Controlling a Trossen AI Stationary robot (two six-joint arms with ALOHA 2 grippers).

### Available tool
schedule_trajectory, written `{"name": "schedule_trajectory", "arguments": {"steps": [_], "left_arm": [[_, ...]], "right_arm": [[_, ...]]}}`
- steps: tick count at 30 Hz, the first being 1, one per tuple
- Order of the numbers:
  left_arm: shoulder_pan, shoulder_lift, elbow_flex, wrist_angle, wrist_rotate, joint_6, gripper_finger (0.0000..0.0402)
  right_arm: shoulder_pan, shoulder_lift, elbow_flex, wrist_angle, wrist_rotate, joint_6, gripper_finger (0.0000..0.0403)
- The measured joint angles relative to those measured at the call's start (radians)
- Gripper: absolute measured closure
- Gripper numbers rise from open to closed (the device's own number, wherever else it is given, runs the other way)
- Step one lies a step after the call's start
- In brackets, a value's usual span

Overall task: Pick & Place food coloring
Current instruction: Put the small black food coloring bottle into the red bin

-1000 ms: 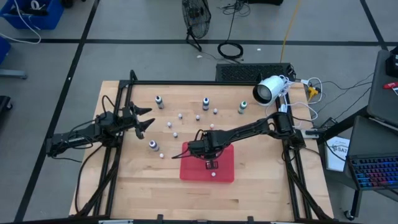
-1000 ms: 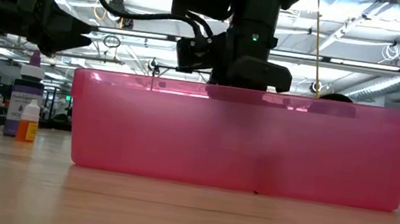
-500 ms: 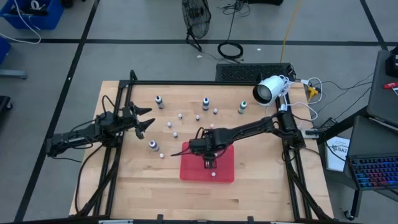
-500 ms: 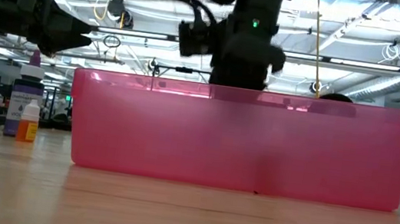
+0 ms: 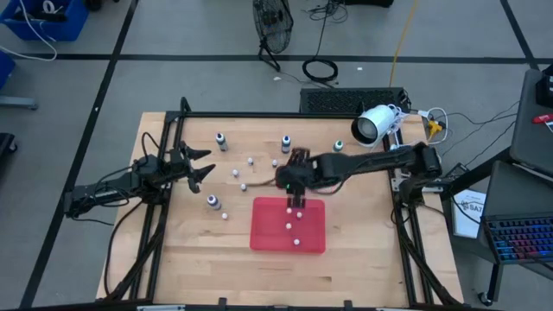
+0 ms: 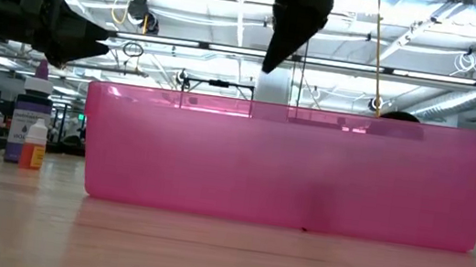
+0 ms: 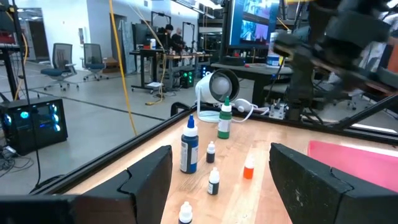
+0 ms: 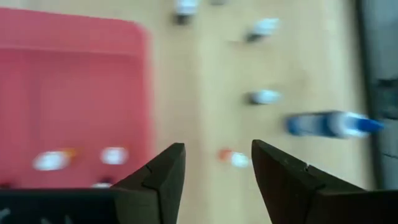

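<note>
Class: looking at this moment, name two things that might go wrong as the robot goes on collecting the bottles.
The small bottles stand close together, so the open right gripper might topple neighbours when reaching for one. The red tray is deep; bottles dropped in may roll, or miss its rim.

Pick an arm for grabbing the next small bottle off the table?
Right, probably. The right gripper is open and empty at the red tray's far edge, with loose small bottles nearby. The left gripper waits at the table's left side.

- Tray [image 5: 315,242] sits mid-table, small bottles [image 5: 289,226] lying inside.
- Right gripper [image 5: 295,205] hovers over the tray's far edge.
- More bottles [image 5: 249,161] scattered behind the tray.
- Left gripper [image 5: 201,166] waits at the table's left.
</note>
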Motion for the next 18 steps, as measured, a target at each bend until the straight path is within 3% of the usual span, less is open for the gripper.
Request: {"name": "schedule_trajectory", "arguments": {"steps": [6, 11, 18], "left_arm": [[0.000, 0.000, 0.000, 0.000, 0.000, 0.000, 0.0133], [0.000, 0.000, 0.000, 0.000, 0.000, 0.000, 0.0133], [0.000, 0.000, 0.000, 0.000, 0.000, 0.000, 0.0133]], "right_arm": [[-0.167, -0.020, 0.000, -0.041, 0.002, -0.009, 0.0221], [-0.341, 0.013, 0.000, -0.052, -0.141, 0.019, 0.0221], [-0.452, 0.091, 0.000, -0.028, -0.199, 0.012, 0.0221]]}}
